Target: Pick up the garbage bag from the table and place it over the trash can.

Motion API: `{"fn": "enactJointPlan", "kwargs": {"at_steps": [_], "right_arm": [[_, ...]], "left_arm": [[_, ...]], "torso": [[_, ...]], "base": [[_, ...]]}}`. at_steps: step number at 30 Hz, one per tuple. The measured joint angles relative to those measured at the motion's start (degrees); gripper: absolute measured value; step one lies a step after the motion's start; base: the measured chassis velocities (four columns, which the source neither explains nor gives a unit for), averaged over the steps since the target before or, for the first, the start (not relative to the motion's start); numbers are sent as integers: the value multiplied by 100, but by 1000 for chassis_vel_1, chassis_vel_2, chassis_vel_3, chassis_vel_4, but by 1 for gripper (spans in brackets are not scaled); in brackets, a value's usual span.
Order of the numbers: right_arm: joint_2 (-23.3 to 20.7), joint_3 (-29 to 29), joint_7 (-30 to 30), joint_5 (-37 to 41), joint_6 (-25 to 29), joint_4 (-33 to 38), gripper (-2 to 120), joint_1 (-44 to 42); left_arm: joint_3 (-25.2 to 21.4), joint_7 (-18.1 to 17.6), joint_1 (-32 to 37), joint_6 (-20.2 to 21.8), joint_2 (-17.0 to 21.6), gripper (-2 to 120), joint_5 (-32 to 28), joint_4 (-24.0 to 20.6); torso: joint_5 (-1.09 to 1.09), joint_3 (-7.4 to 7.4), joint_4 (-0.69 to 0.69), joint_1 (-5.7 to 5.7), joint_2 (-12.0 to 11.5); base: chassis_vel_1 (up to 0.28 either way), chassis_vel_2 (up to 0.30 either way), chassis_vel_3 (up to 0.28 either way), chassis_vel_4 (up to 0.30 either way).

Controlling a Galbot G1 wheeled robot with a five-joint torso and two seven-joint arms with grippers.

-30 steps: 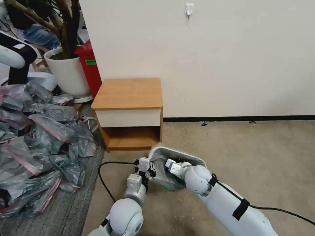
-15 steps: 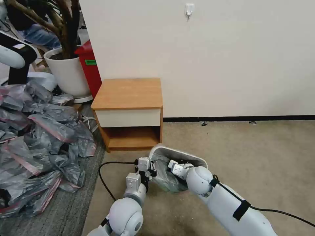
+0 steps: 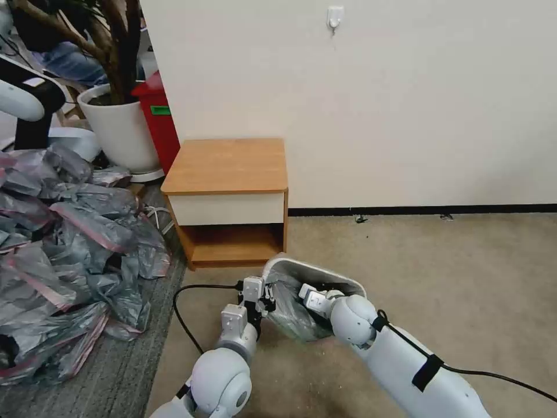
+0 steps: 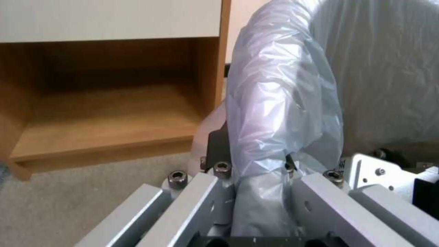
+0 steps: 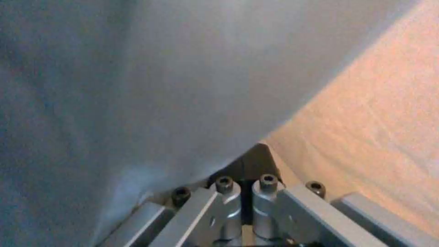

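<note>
The cream trash can (image 3: 316, 270) stands tilted on the carpet just in front of the wooden table (image 3: 229, 165), whose top is bare. The grey translucent garbage bag (image 3: 290, 313) is draped in and over the can's near side. My left gripper (image 3: 266, 293) is at the can's left rim; in the left wrist view, the left gripper (image 4: 256, 171) is shut on a bunched fold of the garbage bag (image 4: 279, 103). My right gripper (image 3: 304, 290) reaches into the can's mouth; in the right wrist view, the right gripper (image 5: 245, 164) pinches the garbage bag (image 5: 137, 85).
A big heap of grey-and-pink bags (image 3: 64, 244) fills the floor at the left. Behind it stand a white plant pot (image 3: 119, 130) and a red box (image 3: 156, 116). A black cable (image 3: 185, 302) loops on the carpet beside my left arm. Open carpet (image 3: 452, 278) lies to the right.
My right gripper has shifted slightly right and nearer with the bag, and the can has rocked a little. The left gripper has barely moved.
</note>
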Motion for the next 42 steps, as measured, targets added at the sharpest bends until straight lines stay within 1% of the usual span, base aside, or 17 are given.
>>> {"fn": "enactJointPlan", "kwargs": {"at_steps": [9,14,23,29,34,37,42], "right_arm": [[-31,13,-5,18,0,51,0,16],[-29,-5,-16,29,0,93,0,31],[102,-90,-29,43,-1,96,0,137],[141,-110,-30,43,-2,74,0,142],[123,-124,-21,142,-2,316,0,87],[84,-181,-18,209,-3,612,0,66],[27,-202,-18,267,-4,742,0,80]], "left_arm": [[-4,-2,-46,0,81,2,-30,-1],[-4,-7,-91,0,190,2,-114,-8],[-93,-24,-100,18,470,2,-268,-115],[-104,-25,-91,24,490,2,-283,-120],[-104,-26,-113,25,490,2,-284,-52],[-93,-37,-174,24,491,2,-283,47],[-91,-45,-190,24,504,2,-283,92]], "torso": [[0,0,0,0,0],[0,0,0,0,0],[-1,0,0,0,0],[-1,0,0,0,0],[0,0,0,0,0],[0,0,0,0,0],[0,0,0,0,0]], "base": [[0,0,0,0],[0,0,0,0],[0,0,0,0],[0,0,0,0],[0,0,0,0],[0,0,0,0],[0,0,0,0]]}}
